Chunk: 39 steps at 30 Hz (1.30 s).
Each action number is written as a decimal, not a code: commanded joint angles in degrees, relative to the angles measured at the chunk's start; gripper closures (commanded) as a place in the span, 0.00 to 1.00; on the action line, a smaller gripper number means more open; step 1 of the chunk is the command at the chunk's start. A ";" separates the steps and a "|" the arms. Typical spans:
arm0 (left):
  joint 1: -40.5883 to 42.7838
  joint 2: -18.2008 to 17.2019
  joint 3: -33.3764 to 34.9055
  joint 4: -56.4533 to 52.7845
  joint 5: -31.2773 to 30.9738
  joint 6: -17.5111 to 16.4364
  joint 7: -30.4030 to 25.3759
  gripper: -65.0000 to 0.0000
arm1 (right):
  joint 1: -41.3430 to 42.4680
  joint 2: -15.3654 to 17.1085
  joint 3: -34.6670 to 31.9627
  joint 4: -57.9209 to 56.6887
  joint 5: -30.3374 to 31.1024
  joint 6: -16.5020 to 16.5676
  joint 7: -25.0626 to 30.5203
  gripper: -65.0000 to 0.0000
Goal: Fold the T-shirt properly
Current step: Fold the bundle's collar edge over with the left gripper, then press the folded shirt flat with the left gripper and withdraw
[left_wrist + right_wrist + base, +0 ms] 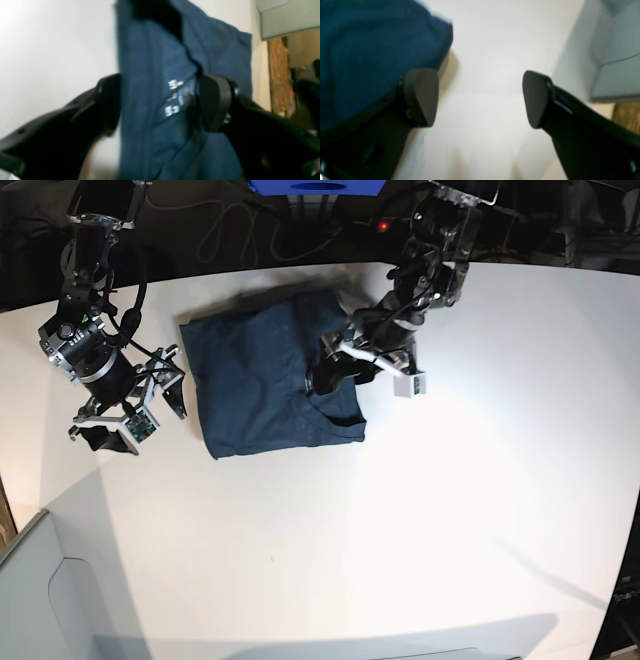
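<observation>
Lying part-folded mid-table (480, 510), the T-shirt (260, 385); hovering spread wide around its neck edge, left gripper (345, 365), gripping nothing (seemingly positioning); standing wide open and empty beside it, right gripper (130, 415).

The left hand (160, 102) straddles the navy T-shirt (150, 75), fingers spread.

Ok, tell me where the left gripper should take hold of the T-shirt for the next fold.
Probably the neck-end edge of the T-shirt, where the white label shows. The left gripper already straddles that folded edge with jaws open, so closing from above looks simplest. The cloth lies flat on the table in layers; pinch all together.
</observation>
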 commanded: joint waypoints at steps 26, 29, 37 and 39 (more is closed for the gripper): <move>-52.29 2.43 49.19 -39.49 27.38 -24.26 12.95 1.00 | 0.00 -8.26 32.60 10.17 -0.13 0.19 0.93 0.23; -55.19 7.97 52.70 -43.88 36.88 -26.54 10.23 1.00 | -0.09 -9.23 33.56 10.26 -0.13 0.19 0.93 0.23; -55.54 15.35 54.11 -47.40 51.82 -26.81 8.29 0.77 | -2.11 -9.84 34.00 10.26 -0.13 0.19 0.93 0.23; -55.72 15.44 53.93 -47.31 52.26 -26.81 8.29 0.58 | -2.46 -10.02 33.83 10.26 -0.13 0.19 0.93 0.23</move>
